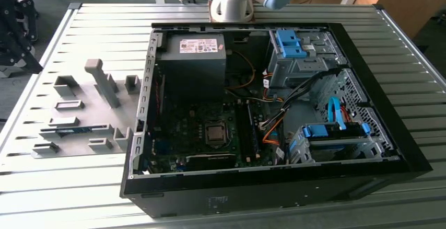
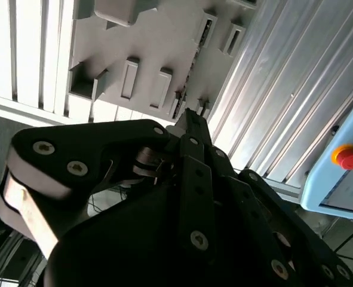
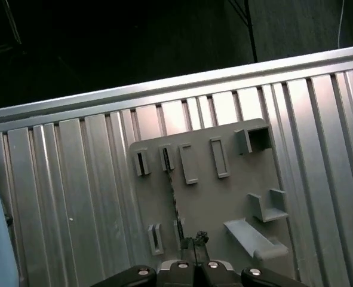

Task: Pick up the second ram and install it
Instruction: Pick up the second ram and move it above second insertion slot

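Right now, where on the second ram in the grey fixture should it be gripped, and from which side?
Likely its upper long edge, mid-length, from straight above: the second ram stands on edge in the grey fixture, end slots holding it, flat faces free.

There's the second ram (image 1: 72, 130), a long, thin blue-green board strip, parked on the grey fixture plate (image 1: 94, 115). It stands on its long edge, level, running lengthwise across the plate with each end tucked into one of the plate's raised grey blocks. In the first wrist view the second ram (image 3: 172, 197) shows edge-on from above as a thin dark line, straight between two slotted blocks, inside the plate's outline (image 3: 224, 203).
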Robot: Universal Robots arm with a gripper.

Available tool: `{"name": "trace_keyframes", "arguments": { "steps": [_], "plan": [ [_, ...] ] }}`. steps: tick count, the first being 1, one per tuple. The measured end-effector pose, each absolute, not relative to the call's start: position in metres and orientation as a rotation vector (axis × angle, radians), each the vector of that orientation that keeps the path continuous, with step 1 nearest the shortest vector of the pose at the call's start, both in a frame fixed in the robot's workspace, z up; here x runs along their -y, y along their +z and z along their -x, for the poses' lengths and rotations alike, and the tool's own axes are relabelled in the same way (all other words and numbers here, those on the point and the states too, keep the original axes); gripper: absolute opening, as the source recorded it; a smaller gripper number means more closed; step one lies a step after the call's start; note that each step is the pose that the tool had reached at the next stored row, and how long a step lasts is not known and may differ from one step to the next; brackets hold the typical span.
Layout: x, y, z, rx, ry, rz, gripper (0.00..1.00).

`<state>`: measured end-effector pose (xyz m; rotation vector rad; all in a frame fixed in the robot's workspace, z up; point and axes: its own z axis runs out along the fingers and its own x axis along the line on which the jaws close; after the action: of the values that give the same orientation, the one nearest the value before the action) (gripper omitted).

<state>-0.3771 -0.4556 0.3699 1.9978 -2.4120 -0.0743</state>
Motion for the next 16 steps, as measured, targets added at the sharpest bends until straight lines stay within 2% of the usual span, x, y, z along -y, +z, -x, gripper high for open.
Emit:
{"name": "trace_keyframes", "arguments": {
  "steps": [16],
  "plan": [
    [0.456, 0.3664, 0.3773, 2.328, -0.073, -2.096, 0.11]
  ]
}}
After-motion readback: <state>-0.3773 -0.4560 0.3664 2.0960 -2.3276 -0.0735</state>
